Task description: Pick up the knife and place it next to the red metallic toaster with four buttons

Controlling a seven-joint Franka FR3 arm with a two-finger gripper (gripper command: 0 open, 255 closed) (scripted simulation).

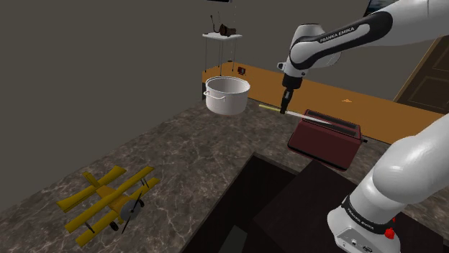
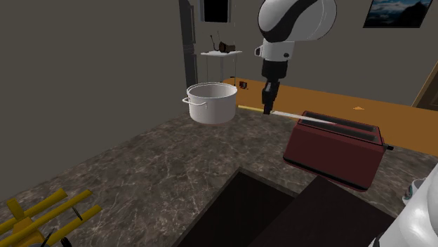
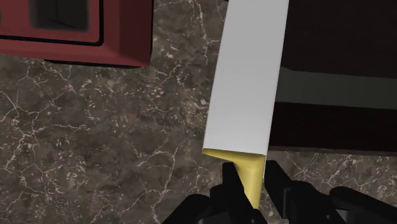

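Your tool (image 3: 251, 181) grips the knife (image 3: 248, 76) by its yellow handle, holding it off the bench (image 1: 180, 144) close beside the red toaster (image 1: 325, 138). With so small a hold, the long blade could swivel or clip the toaster as you lower it. You can't see the toaster's buttons. The wrist view cuts off the blade tip, and the knife's height above the bench is hard to judge.

One knife (image 3: 248, 76), one red toaster (image 1: 327, 144), one white pot (image 1: 227, 97), one yellow toy biplane (image 1: 108, 198), one small white table (image 1: 221, 36).

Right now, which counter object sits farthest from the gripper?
The yellow toy plane; the pot and red toaster both sit close by the gripper, which holds the knife.
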